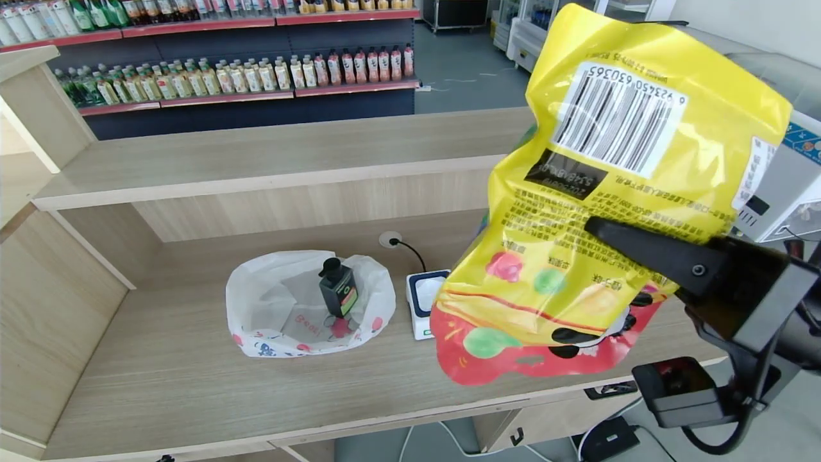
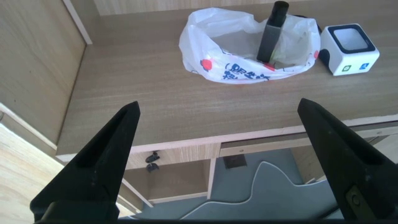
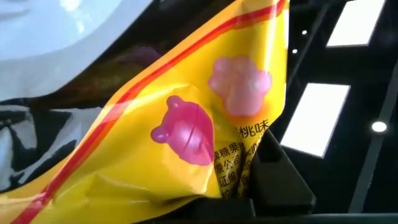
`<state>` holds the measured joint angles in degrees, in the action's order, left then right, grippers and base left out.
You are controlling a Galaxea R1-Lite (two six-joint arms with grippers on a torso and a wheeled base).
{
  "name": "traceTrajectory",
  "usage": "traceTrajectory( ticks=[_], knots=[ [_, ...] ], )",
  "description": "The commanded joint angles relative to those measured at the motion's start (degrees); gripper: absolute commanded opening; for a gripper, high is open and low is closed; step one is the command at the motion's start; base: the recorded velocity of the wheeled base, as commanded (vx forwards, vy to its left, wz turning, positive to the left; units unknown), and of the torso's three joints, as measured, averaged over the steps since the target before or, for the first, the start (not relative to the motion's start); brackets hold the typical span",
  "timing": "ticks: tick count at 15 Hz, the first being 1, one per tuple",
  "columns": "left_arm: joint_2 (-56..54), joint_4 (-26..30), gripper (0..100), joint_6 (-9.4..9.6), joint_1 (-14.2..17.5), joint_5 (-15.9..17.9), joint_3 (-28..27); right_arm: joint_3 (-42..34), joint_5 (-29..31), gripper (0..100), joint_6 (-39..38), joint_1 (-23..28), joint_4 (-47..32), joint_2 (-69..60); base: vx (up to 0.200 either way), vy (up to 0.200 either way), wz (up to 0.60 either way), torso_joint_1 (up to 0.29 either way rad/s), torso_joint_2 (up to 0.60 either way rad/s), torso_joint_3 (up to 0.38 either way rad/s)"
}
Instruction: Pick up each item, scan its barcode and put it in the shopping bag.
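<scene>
My right gripper (image 1: 616, 232) is shut on a large yellow and red snack bag (image 1: 596, 192), held high above the counter's right side with its barcode (image 1: 619, 119) turned up toward the head camera. In the right wrist view the snack bag (image 3: 174, 143) sits pinched against a black finger (image 3: 277, 174). A white shopping bag (image 1: 308, 305) lies open on the wooden counter with a dark pump bottle (image 1: 338, 290) standing in it. Just right of it stands the small white scanner (image 1: 424, 303). My left gripper (image 2: 217, 162) hangs open in front of the counter edge, with the shopping bag (image 2: 249, 46) and scanner (image 2: 351, 48) beyond.
A black cable runs from the scanner to a grommet (image 1: 390, 239) at the back of the counter (image 1: 160, 378). A raised wooden ledge (image 1: 256, 160) borders the back and a side panel (image 1: 51, 308) the left. Drink shelves (image 1: 224, 74) stand behind. A white machine (image 1: 782, 192) sits far right.
</scene>
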<state>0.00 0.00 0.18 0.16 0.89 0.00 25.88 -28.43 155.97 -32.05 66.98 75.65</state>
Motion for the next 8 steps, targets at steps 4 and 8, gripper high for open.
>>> traceTrajectory(
  ticks=[4, 8],
  knots=[
    [0.0, 0.0, 100, -0.01, 0.0, 0.0, 0.0, -2.9, 0.1, 0, 4.6, -4.1, -5.5, -7.7, 0.0, 0.0, 0.0, 0.0, 0.0, 0.0],
    [0.0, 0.0, 100, -0.01, 0.0, 0.0, 0.0, -3.3, 0.0, 0, 5.0, -6.4, -8.4, -11.0, 0.0, 0.0, 0.0, 0.0, 0.0, 0.0]
  ],
)
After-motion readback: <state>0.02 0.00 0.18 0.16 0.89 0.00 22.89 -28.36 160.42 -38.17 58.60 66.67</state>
